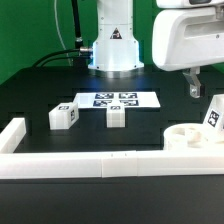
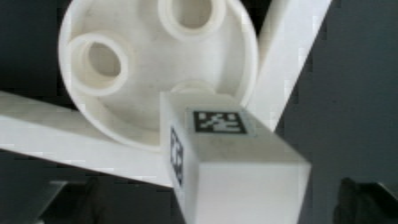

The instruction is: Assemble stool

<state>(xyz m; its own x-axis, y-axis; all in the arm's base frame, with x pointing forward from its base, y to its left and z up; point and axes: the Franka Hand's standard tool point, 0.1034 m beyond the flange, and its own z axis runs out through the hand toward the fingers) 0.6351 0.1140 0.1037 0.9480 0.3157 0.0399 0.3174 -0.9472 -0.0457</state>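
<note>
Hanging over the exterior view's right side, the gripper (image 1: 200, 92) has its jaws spread wide, clamped on nothing. Right under it a leg (image 1: 213, 115) stands tilted, its tagged face toward the camera, its lower end in the seat (image 1: 190, 136), at a socket. In the wrist view this leg (image 2: 231, 165) fills the space between the dark fingers (image 2: 54, 203), and the seat (image 2: 151, 60) lies past it with two socket holes showing.

The seat lies flat on the table (image 1: 40, 95), close to the rail (image 1: 100, 165) that runs along the near edge. A second leg (image 1: 65, 116) and a third leg (image 1: 115, 117) lie well apart from the seat, toward the exterior view's left. The third lies at the near edge of the marker board (image 1: 115, 100).
</note>
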